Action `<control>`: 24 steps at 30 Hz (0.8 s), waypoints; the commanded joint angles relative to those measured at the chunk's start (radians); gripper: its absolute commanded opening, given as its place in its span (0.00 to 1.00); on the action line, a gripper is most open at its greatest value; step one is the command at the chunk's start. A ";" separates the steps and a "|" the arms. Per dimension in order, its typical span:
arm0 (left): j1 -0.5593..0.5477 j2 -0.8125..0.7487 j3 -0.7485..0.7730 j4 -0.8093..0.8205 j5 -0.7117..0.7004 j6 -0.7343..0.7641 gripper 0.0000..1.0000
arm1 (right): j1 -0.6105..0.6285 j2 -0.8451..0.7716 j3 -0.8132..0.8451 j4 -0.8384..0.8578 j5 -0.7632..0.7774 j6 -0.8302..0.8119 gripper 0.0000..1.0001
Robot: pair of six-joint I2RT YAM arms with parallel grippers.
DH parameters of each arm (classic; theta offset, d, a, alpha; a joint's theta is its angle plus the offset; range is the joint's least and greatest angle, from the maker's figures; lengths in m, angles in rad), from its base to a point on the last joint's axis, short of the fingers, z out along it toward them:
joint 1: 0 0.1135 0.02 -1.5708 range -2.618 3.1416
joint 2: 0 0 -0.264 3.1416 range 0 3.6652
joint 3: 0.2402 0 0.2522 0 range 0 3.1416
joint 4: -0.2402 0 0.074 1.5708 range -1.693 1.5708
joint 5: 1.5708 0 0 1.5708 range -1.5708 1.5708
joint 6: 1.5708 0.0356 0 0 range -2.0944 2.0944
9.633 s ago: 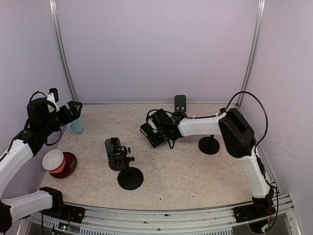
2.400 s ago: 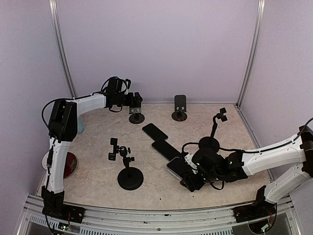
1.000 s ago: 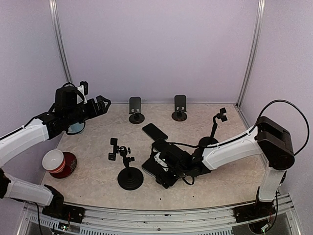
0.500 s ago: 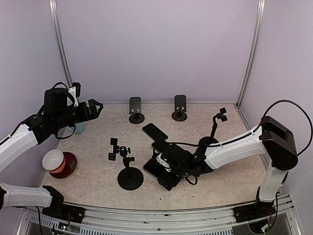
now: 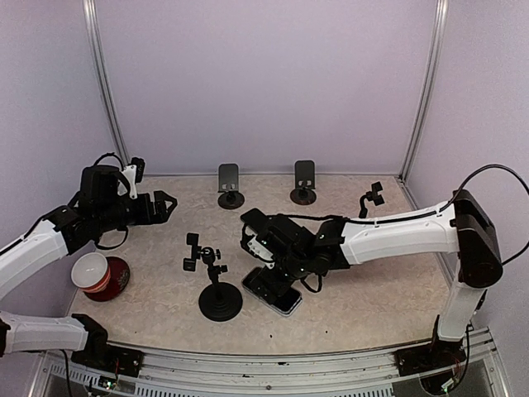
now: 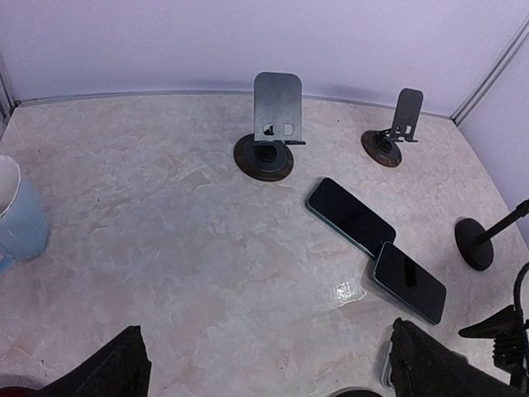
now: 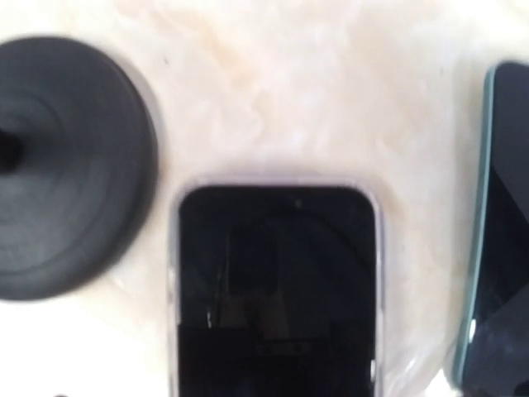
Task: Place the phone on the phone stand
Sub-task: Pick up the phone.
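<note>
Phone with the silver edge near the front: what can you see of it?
The silver-edged phone is a glossy black slab with rounded corners, its screen dark and facing up. It lies flat on the beige marbled table, between a round black stand base and a teal-edged phone, touching neither.

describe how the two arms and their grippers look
Both match: the left arm and right arm have white tubular links joined by bulky black joint housings. The left gripper and right gripper are black, with dark fingers. Thin black cables loop off the joints. No markings are legible.
</note>
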 commanded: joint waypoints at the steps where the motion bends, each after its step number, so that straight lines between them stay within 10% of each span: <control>1: 0.032 0.003 -0.031 0.071 0.064 0.017 0.99 | 0.005 0.058 0.081 -0.116 0.002 -0.019 1.00; 24: 0.125 -0.041 -0.067 0.094 0.131 -0.027 0.99 | -0.072 0.211 0.281 -0.224 -0.130 -0.022 1.00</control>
